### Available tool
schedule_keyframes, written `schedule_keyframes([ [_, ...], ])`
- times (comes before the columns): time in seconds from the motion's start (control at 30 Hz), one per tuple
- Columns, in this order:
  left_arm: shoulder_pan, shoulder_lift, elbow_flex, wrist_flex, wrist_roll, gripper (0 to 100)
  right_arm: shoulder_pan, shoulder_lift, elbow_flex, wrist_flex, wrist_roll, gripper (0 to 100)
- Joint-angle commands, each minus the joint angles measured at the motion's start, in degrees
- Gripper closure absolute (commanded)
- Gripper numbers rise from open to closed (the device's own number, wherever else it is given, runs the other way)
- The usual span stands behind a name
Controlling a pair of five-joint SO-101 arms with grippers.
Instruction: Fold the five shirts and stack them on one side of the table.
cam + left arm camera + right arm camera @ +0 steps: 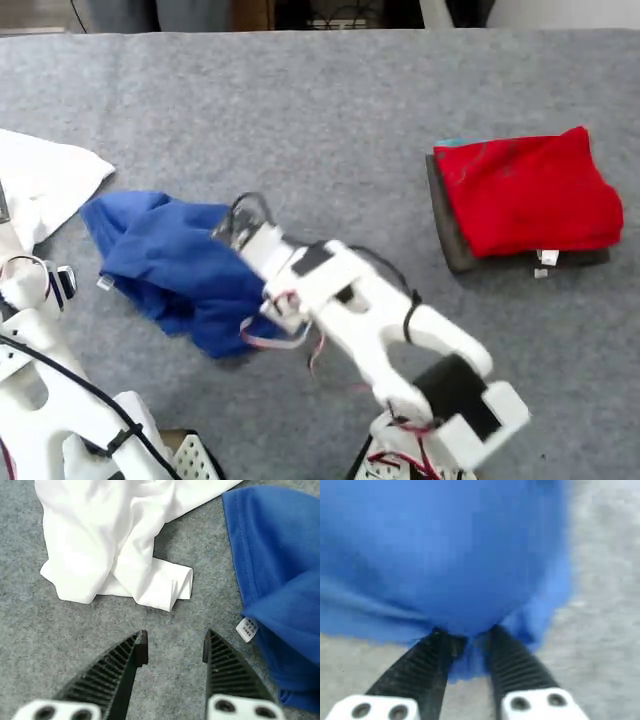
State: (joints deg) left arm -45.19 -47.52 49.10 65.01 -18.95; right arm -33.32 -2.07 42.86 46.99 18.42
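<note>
Blue shirt (165, 255) crumpled in heap, left-centre of worktop (330, 110). Right tool (467, 637) pinching bunched cloth at shirt's right edge. Left tool (175, 647) spread, over bare worktop between blue shirt and white shirt (110, 540). Red shirt (525, 190) folded atop pile, right.

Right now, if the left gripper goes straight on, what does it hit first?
Likely the white shirt: its rolled sleeve lies dead ahead of the open left gripper, bare table between. The blue shirt sits off that line. Depth is unclear, so the table could come first.
</note>
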Motion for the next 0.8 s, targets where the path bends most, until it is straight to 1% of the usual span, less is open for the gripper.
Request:
schedule_keyframes([
  [0.0, 0.31, -0.53, -0.48, -1.05, -0.09, 80, 9.14, 1.98, -8.4, -0.35, -0.44, 97.9],
  [0.1, 1.98, -0.35, -0.31, -1.05, -0.09, 80, 15.82, 3.47, -14.64, -0.35, -0.44, 98.4],
  [0.17, 3.74, -0.44, -0.13, -1.14, -0.09, 80, 18.55, 4.53, -18.07, -0.35, -0.26, 98.5],
  [0.3, 9.1, -0.26, -0.13, -1.32, 0.44, 80, 21.45, 8.22, -24.22, -0.53, 0.0, 98.3],
  [0.37, 12.7, 0.0, -0.4, -1.41, 2.37, 80, 22.15, 10.86, -27.38, -0.53, -0.26, 97.8],
  [0.4, 14.55, 0.0, -0.4, -1.85, 3.08, 80, 22.68, 12.35, -28.97, -0.35, -0.44, 95.5],
  [0.43, 16.48, 0.0, -0.13, -2.81, 3.6, 80, 23.38, 13.49, -30.29, -0.35, -1.05, 91.1],
  [0.47, 18.33, 0.0, 0.04, -3.52, 3.6, 80, 24.35, 14.64, -31.69, -0.35, -3.34, 85.2],
  [0.53, 21.05, 0.0, 0.04, -4.4, 3.34, 80, 26.55, 15.52, -34.24, -0.35, -10.55, 73.4],
  [0.57, 22.11, 0.0, 0.04, -4.66, 3.25, 80, 27.6, 15.52, -35.3, -0.26, -13.1, 68.5],
  [0.6, 22.9, 0.0, -0.22, -4.57, 3.16, 80, 28.48, 15.34, -36.09, -0.26, -14.07, 65.0],
  [0.67, 24.13, -0.09, -0.31, -4.13, 3.16, 80, 29.63, 14.46, -37.14, 1.14, -14.07, 62.5],
  [0.77, 26.51, -0.53, 0.13, -1.85, 1.58, 80, 29.27, 11.56, -37.32, 8.44, -13.01, 62.5],
])
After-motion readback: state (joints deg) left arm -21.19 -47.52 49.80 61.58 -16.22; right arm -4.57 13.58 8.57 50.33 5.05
